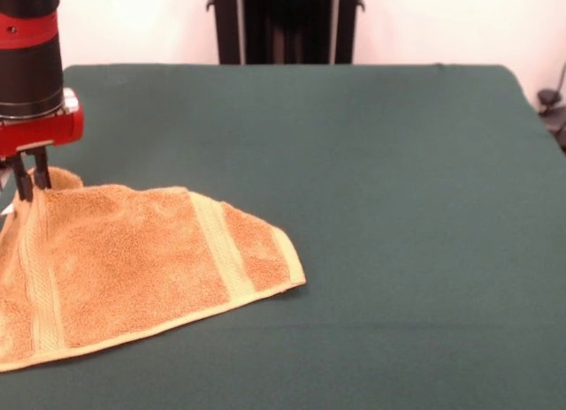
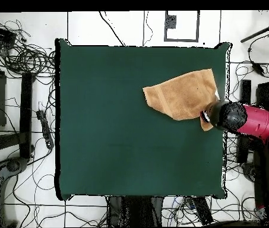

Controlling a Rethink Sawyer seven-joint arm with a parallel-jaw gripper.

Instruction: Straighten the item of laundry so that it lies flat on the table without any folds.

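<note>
Gripping the towel [image 1: 133, 260] at its far left corner, the tool [image 1: 29, 182] has its two dark fingers [image 1: 41, 170] pinched close together on a small raised peak of cloth — closed on the fabric, as far as the front view shows. The towel lies at the left near part of the counter [image 1: 380, 207] in that view; from above it sits at the far right of the counter, its right edge at the rim, with the arm [image 2: 252, 122] reaching in from the right.

Most of the towel lies flat, two pale bands [image 1: 217, 246] running across it, one near its gripped left end and one toward its right end. It is not yet square, though: the right end tapers to a rounded point, which suggests a corner tucked under, and the gripped corner is bunched.

To do this step well, I judge the pull should run low and away from the free end, so the cloth's drag on the felt opens the fold. Lifting high would only drape it. Pulling further left risks hauling it off the edge — better to draw it toward the open middle.
</note>
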